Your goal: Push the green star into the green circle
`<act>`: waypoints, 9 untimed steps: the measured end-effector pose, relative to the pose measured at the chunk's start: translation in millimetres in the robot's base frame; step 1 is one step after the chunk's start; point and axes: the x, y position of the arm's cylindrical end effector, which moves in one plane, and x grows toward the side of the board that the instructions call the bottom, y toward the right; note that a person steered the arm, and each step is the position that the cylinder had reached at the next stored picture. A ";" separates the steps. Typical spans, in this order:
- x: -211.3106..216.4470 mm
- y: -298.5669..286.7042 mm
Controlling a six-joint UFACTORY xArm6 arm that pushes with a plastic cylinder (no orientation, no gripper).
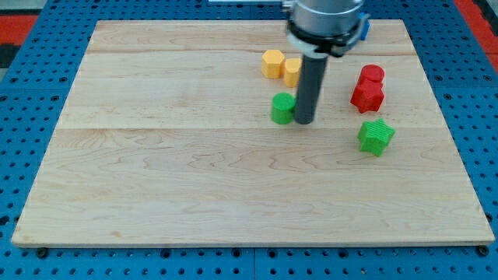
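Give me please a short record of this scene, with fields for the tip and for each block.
tip: my tip, touching the green circle's right side
green circle, board centre, toward the view's top
green star, apart, at the view's right
red blocks, two, touching, above the star
yellow blocks, two, side by side, one partly behind the rod

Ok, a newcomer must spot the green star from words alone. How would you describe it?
On the wooden board, look to the view's right, below the red blocks. The green star sits alone there, well right of my tip. Unlike the round green circle beside my tip, it has points.
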 end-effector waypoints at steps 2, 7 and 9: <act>8.7 37.1; 58.0 164.8; 80.2 165.5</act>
